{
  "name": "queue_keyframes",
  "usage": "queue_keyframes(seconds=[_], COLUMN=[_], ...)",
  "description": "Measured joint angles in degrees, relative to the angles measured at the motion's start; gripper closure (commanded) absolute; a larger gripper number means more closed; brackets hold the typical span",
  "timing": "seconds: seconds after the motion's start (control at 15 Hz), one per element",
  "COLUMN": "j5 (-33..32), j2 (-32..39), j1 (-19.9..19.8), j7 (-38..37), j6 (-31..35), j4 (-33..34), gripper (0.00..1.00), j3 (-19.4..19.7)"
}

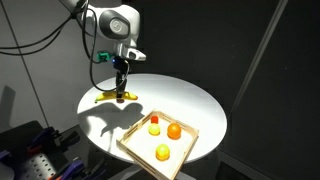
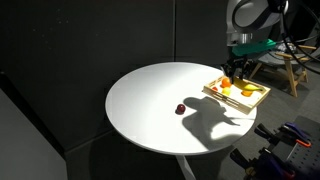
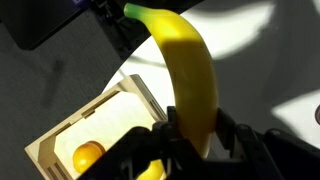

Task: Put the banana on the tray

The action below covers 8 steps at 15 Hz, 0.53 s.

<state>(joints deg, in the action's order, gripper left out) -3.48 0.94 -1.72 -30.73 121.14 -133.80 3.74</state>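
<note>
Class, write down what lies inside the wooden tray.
In an exterior view the tray holds four small fruits, one orange, two yellow, one red. In the wrist view the banana and hand cover part of its floor.

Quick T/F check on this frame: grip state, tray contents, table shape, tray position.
1. The gripper has its jaws shut on the banana. True, as the wrist view shows.
2. The tray is empty. False: four small fruits lie in it.
3. The tabletop is square. False: it is round and white; the tray is the square thing.
4. The tray sits near the tabletop's edge, not at its middle. True in both exterior views.
</note>
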Motion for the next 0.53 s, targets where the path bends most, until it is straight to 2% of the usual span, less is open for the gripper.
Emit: queue_keyframes(seconds=[0.53], j5=[-4.4], j2=[1.7], j1=[-2.4], j7=[5.3], j6=[-1.7], j4=[5.5], gripper=[0.84], j3=[2.0])
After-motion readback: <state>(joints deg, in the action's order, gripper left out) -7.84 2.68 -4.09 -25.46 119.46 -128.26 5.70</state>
